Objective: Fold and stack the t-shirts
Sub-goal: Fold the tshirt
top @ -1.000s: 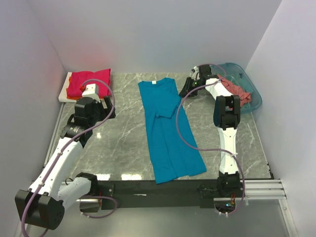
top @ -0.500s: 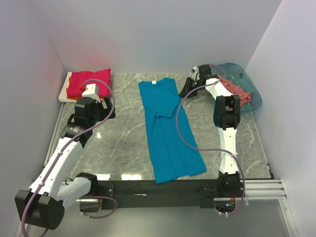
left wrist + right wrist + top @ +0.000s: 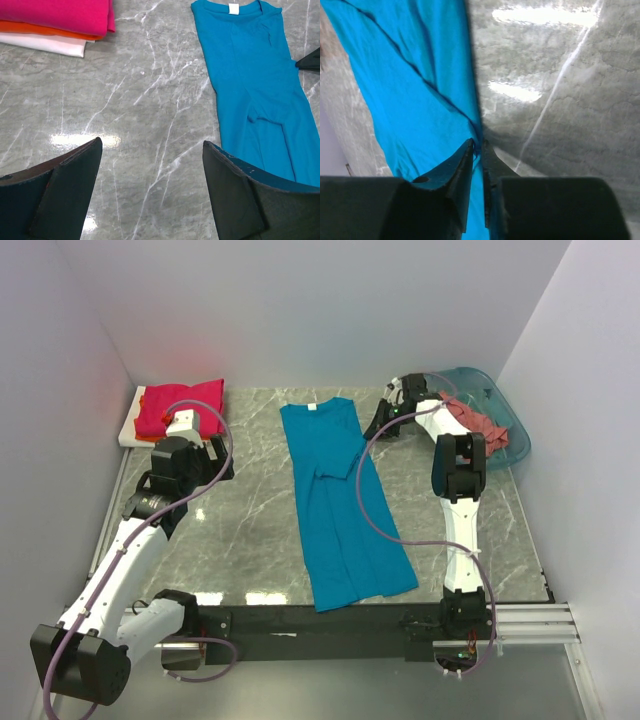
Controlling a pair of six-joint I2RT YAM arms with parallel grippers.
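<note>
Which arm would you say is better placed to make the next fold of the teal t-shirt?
Probably right: the right gripper sits at the right edge of the teal t-shirt, jaws nearly together; the left gripper hangs open over the table alongside.

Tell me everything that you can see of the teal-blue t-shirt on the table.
The teal-blue t-shirt is soft, plain cloth with a white label inside the neck. It lies flat on the grey marbled table, neck at the far end, sides folded inward into a long creased strip. The right gripper has its fingertips almost together at the shirt's right edge; a pinch cannot be confirmed.
</note>
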